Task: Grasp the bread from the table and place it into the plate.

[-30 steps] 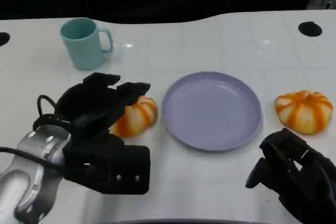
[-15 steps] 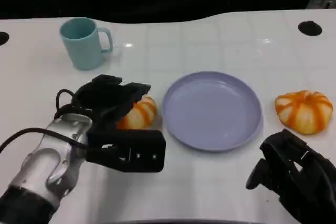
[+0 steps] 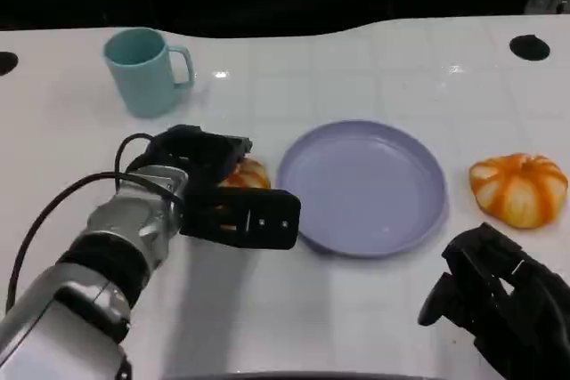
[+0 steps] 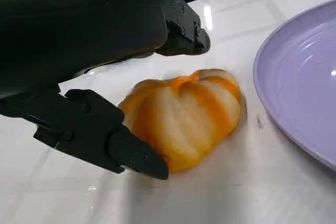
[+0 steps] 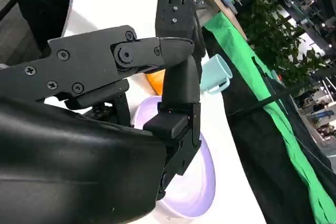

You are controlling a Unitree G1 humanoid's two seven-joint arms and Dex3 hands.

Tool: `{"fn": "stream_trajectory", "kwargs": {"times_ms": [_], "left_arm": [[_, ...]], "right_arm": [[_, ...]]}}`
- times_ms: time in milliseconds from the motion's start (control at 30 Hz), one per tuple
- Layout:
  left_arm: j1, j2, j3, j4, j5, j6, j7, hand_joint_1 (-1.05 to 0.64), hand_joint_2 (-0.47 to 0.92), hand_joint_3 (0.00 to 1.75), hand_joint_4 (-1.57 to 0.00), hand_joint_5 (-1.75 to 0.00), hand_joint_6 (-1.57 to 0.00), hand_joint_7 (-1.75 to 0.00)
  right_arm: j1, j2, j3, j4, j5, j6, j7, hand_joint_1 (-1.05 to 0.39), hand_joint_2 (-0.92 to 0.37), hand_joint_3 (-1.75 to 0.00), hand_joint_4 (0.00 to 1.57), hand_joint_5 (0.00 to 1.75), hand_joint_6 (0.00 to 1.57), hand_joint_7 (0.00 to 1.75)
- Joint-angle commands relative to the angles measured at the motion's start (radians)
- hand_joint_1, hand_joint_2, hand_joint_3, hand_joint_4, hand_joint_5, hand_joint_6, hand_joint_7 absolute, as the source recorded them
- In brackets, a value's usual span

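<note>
I have my left hand (image 3: 209,186) low over the bread (image 4: 184,116), which lies on the desk (image 3: 374,309) just beside the plate (image 3: 361,186), on the side away from the second bun. The fingers (image 4: 113,142) are spread around the bread rather than clamped: in the left wrist view one lies along its near flank, touching or all but touching the crust, another arches over the far side with a gap showing, so I read the hand as wide and holding nothing yet. I judge it sits this way to cage the bread before I close on it, since the soft rounded crust would roll out of a one-sided pinch. The plate rim lies just past the fingertips, which keeps the carry short but leaves little room there for the fingers to close. My right hand (image 3: 503,309) rests near the desk's front edge, fingers apart, holding nothing, well clear of the work. Another bun (image 3: 518,187) lies beyond that hand, past the plate's far side. A teal mug (image 3: 144,70) stands farther back from my left hand, out of the path.
</note>
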State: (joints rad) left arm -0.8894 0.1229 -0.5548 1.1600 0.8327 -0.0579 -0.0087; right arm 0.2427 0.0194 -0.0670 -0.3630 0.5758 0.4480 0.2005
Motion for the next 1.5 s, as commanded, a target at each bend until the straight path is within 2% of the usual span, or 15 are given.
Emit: {"fn": "stream_trajectory", "kwargs": {"times_ms": [33,400,667,700,733,767,800,833,867,933,967,1033,1133,1233,1500], "left_arm": [[-0.048,-0.006,-0.015,0.07,-0.018,-0.002,0.01,-0.27,0.77,0.01,-0.02,-0.17,-0.22,0.0],[-0.077,-0.022,-0.012,0.145,-0.072,-0.002,-0.063,-0.25,0.8,0.01,-0.04,-0.13,-0.21,0.0],[-0.06,-0.015,-0.007,0.155,-0.096,-0.061,-0.048,-0.22,0.92,0.07,-0.27,-0.08,-0.28,-0.01],[-0.046,-0.013,0.007,0.155,-0.11,-0.083,0.003,-0.22,0.92,0.07,-0.28,-0.08,-0.29,-0.01],[-0.036,-0.012,0.018,0.155,-0.12,-0.1,0.042,-0.21,0.92,0.14,-0.62,-0.26,-0.62,-0.1],[-0.026,-0.011,0.025,0.156,-0.126,-0.114,0.083,-0.2,0.92,0.16,-0.73,-0.33,-0.74,-0.13],[-0.021,-0.011,0.028,0.159,-0.128,-0.123,0.109,-0.21,0.92,0.15,-0.8,-0.67,-0.91,-0.13],[-0.02,-0.011,0.028,0.162,-0.128,-0.126,0.119,-0.22,0.92,0.15,-0.78,-1.0,-1.04,-0.1],[-0.02,-0.011,0.027,0.164,-0.128,-0.129,0.127,-0.22,0.92,0.15,-0.78,-1.11,-1.08,-0.09],[-0.02,-0.011,0.025,0.167,-0.13,-0.132,0.132,-0.22,0.92,0.15,-0.77,-1.2,-1.12,-0.09],[-0.011,-0.007,0.025,0.165,-0.127,-0.135,0.189,-0.21,0.92,0.14,-0.77,-1.41,-1.16,-0.18],[-0.002,-0.001,0.024,0.163,-0.122,-0.129,0.263,-0.2,0.9,0.26,-0.74,-1.68,-0.72,-1.31],[-0.004,0.005,0.021,0.164,-0.117,-0.127,0.336,-0.19,0.9,0.25,-0.76,-1.74,-0.59,-1.67],[-0.009,0.008,0.032,0.165,-0.128,-0.124,0.386,-0.19,0.89,0.24,-0.82,-1.75,-0.58,-1.74],[-0.022,0.011,0.071,0.16,-0.158,-0.121,0.41,-0.15,0.9,0.26,-0.84,-1.75,-0.56,-1.75]], "right_arm": [[0.009,-0.01,-0.01,-0.015,0.01,-0.003,0.006,-0.52,-0.92,-0.22,0.64,1.75,0.54,1.55],[0.016,-0.022,-0.014,-0.025,0.012,0.001,0.01,-0.52,-0.92,-0.22,0.63,1.75,0.53,1.55],[0.021,-0.026,-0.015,-0.025,0.01,-0.009,0.017,-0.52,-0.92,-0.23,0.63,1.75,0.53,1.56],[0.022,-0.027,-0.016,-0.025,0.01,-0.01,0.02,-0.52,-0.92,-0.23,0.63,1.75,0.53,1.56],[0.024,-0.027,-0.017,-0.025,0.011,-0.011,0.022,-0.53,-0.92,-0.22,0.63,1.75,0.53,1.56],[0.025,-0.027,-0.018,-0.023,0.012,-0.013,0.024,-0.53,-0.92,-0.22,0.63,1.75,0.53,1.56],[0.025,-0.027,-0.019,-0.022,0.012,-0.014,0.026,-0.54,-0.92,-0.22,0.63,1.75,0.53,1.56],[0.025,-0.027,-0.019,-0.021,0.012,-0.015,0.028,-0.54,-0.92,-0.21,0.64,1.75,0.53,1.56],[0.025,-0.026,-0.02,-0.02,0.012,-0.015,0.029,-0.54,-0.92,-0.21,0.64,1.75,0.53,1.55],[0.026,-0.026,-0.02,-0.021,0.011,-0.015,0.03,-0.54,-0.92,-0.21,0.64,1.75,0.54,1.55],[0.028,-0.027,-0.022,-0.023,0.013,-0.014,0.031,-0.54,-0.92,-0.21,0.64,1.75,0.53,1.55],[0.03,-0.028,-0.026,-0.026,0.017,-0.008,0.029,-0.53,-0.92,-0.22,0.62,1.75,0.53,1.55],[0.03,-0.028,-0.027,-0.026,0.014,-0.008,0.029,-0.53,-0.92,-0.22,0.62,1.75,0.53,1.54],[0.029,-0.027,-0.028,-0.02,0.012,-0.014,0.034,-0.52,-0.92,-0.22,0.62,1.75,0.53,1.54],[0.028,-0.024,-0.032,-0.018,0.017,-0.006,0.032,-0.52,-0.92,-0.2,0.61,1.75,0.54,1.53]]}}
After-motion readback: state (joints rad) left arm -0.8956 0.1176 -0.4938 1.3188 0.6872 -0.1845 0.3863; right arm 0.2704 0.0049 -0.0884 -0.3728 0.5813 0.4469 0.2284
